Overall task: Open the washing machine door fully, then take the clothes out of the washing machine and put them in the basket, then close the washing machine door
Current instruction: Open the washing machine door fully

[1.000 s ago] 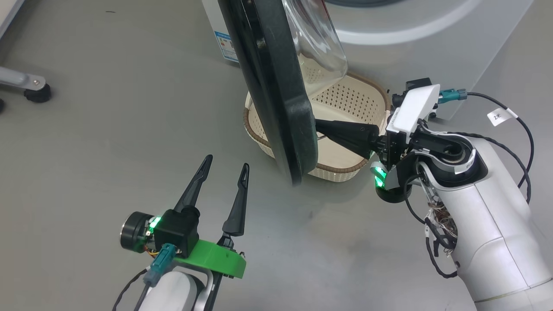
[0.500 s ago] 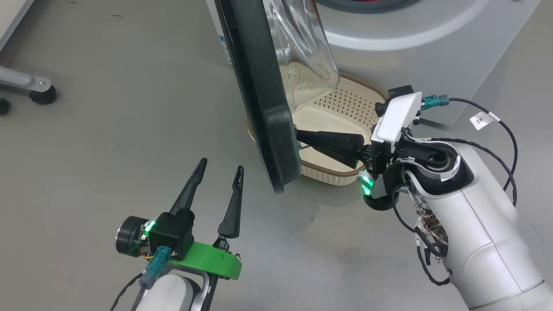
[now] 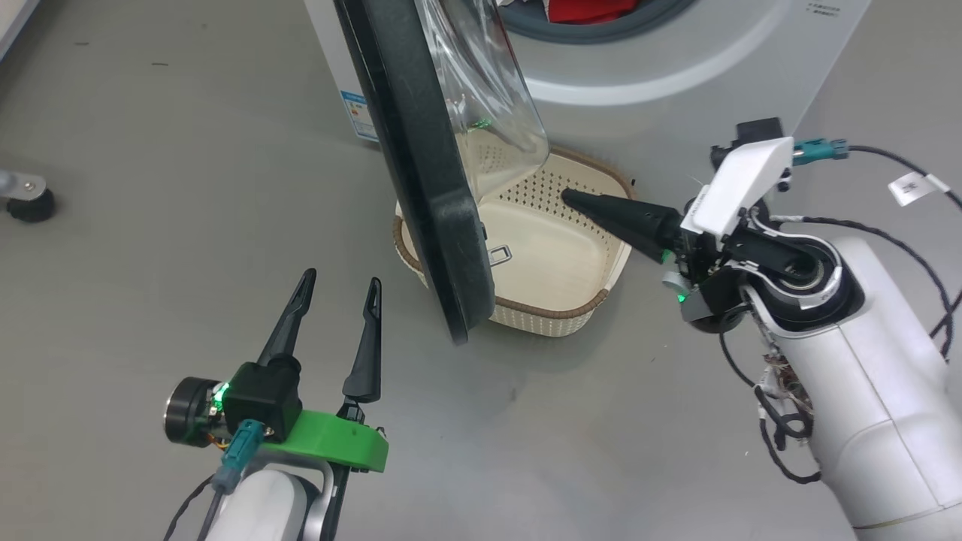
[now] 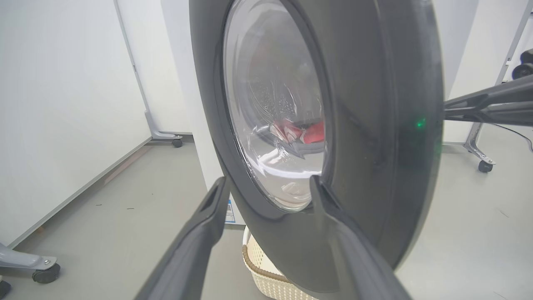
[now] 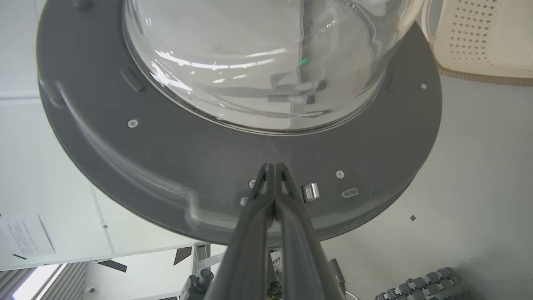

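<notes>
Washing machine door (image 3: 425,173): dark plastic, inner face matt and faintly grainy, outer rim glossy; bowl is clear glass, shiny with glare. Basket (image 3: 560,321) at its 4 o'clock: cream perforated plastic, brown woven-look rim. Washing machine (image 3: 676,68): smooth white panel. Clothes (image 3: 582,9), 12 o'clock: red cloth. Floor (image 3: 150,188): smooth grey, dull sheen.

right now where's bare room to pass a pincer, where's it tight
Bare floor left of the washing machine door, ahead of the open left pincer; the basket is bare inside. Crowded: between door and washing machine, where the shut right pincer hangs.
</notes>
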Available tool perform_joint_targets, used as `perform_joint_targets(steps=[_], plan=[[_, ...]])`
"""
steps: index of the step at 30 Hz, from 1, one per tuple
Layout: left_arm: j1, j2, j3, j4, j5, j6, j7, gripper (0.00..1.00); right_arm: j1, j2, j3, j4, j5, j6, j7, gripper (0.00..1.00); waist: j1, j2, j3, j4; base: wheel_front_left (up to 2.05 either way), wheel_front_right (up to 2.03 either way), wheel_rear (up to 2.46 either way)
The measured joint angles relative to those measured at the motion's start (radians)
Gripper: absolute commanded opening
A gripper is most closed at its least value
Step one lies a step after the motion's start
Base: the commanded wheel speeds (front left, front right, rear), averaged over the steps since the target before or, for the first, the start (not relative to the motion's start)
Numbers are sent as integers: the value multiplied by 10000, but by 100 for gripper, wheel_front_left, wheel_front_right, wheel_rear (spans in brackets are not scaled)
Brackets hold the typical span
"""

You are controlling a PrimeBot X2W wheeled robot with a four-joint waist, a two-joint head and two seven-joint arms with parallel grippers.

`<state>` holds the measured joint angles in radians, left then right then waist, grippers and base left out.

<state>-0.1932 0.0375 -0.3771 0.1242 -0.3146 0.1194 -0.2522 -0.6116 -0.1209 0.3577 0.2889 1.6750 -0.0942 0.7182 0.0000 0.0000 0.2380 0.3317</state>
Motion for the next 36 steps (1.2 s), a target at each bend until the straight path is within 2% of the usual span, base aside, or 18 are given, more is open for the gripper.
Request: perform_joint_targets(steps=[7,13,19,29,33,36], plan=[[5,-2,606,146,259,0,-2,100,244,-1461,247,-464,-2159,1292,-984,0,0,0,-396,-456,0,0,0],[240,-2,930,265,464,0,0,100,1004,-2203,242,-702,-3611,2090,-2107,0,0,0,-774,-842,0,0,0],[504,-2,1166,293,558,0,0,100,1418,-2987,125,-978,-5187,2107,-3498,0,0,1,-1089,-1278,0,0,0],[853,0,1411,288,598,0,0,100,2338,-3511,362,-1536,-7116,2157,-5486,0,0,0,-1464,-1946,0,0,0],[940,0,1478,255,598,0,0,100,2873,-3871,12,-1697,-7904,2157,-6694,0,0,1,-1629,-2152,0,0,0],[1059,6,1561,234,598,0,0,100,3179,-3896,-4,-1760,-8362,2157,-7260,0,0,0,-1674,-2266,0,0,0]])
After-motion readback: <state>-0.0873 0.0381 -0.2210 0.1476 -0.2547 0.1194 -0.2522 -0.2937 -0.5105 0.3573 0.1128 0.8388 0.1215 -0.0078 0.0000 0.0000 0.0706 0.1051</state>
